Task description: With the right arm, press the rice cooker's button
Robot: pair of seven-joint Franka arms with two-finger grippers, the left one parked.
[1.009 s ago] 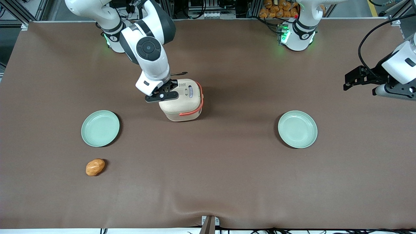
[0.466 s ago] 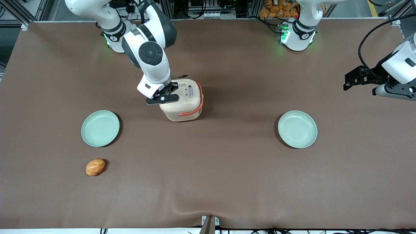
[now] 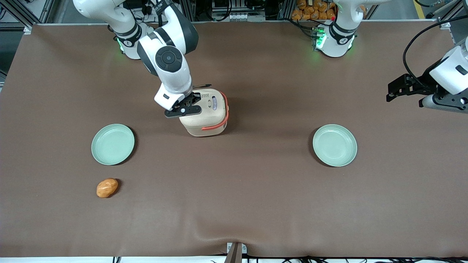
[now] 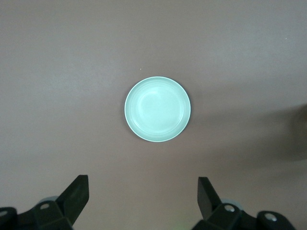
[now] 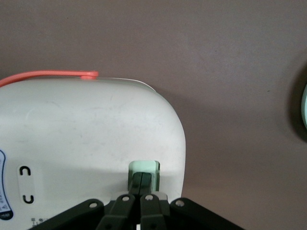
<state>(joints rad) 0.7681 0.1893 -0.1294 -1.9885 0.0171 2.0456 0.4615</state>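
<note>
Resting tool fingers together on button, rice cooker lid down

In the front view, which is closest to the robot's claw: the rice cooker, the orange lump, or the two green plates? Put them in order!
The shut claw sits on the lid.
1. rice cooker, under it.
2. plate toward the working arm's end.
3. orange lump, nearer the camera.
4. plate toward the parked arm's end.
</note>
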